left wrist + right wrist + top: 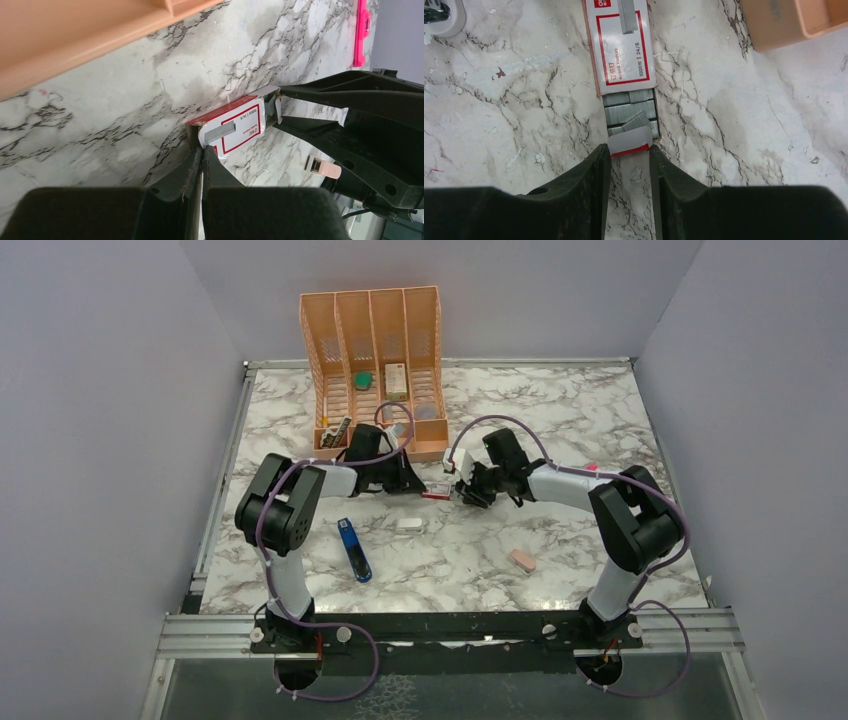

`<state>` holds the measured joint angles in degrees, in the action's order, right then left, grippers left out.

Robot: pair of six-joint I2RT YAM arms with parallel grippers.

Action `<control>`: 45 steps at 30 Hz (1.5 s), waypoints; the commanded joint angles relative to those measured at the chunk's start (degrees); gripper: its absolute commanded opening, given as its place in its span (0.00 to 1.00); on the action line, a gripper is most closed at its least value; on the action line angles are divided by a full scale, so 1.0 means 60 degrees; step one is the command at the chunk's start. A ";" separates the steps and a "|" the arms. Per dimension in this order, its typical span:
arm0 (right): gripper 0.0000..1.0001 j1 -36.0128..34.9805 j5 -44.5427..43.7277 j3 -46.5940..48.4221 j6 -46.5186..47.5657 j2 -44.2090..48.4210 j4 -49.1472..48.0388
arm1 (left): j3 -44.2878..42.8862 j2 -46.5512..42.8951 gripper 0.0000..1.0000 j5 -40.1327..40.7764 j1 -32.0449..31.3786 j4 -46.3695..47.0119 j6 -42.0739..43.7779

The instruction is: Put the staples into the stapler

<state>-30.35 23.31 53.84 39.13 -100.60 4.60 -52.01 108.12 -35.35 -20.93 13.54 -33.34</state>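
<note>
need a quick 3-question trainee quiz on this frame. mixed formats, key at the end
1. True or false: the stapler lies on the table, free of both grippers.
2. Short answer: which gripper pinches the end of the red-and-white sleeve?
3. Pick one. The right gripper is closed on: A) the stapler; B) the sleeve; C) the end flap of the staple tray, which is partly pulled out.

Key: 1 true. 2 the left gripper. 3 C.
</note>
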 commanded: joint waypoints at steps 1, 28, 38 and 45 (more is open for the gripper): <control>0.37 0.0085 -0.0553 -0.0257 0.0320 0.0136 0.0175 | -0.0082 -0.0177 0.04 0.0544 0.0295 -0.0674 0.0662; 0.56 0.0443 -0.0050 0.0501 -0.0041 -0.0392 0.0901 | -0.0300 0.0045 0.45 -0.0163 -0.0192 0.0827 -0.0338; 0.54 0.0443 0.0299 0.0563 0.0016 -0.0580 0.0799 | -0.0537 0.0451 0.28 0.0258 -0.0364 0.0981 -0.0478; 0.53 0.0444 0.0372 0.0540 0.0055 -0.0591 0.0758 | -0.0575 0.0608 0.13 0.0184 -0.0357 0.0995 -0.0424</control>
<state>-27.99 24.16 56.95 38.70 -102.32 7.27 -54.00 110.93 -34.89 -22.90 17.96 -36.27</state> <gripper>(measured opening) 0.534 0.174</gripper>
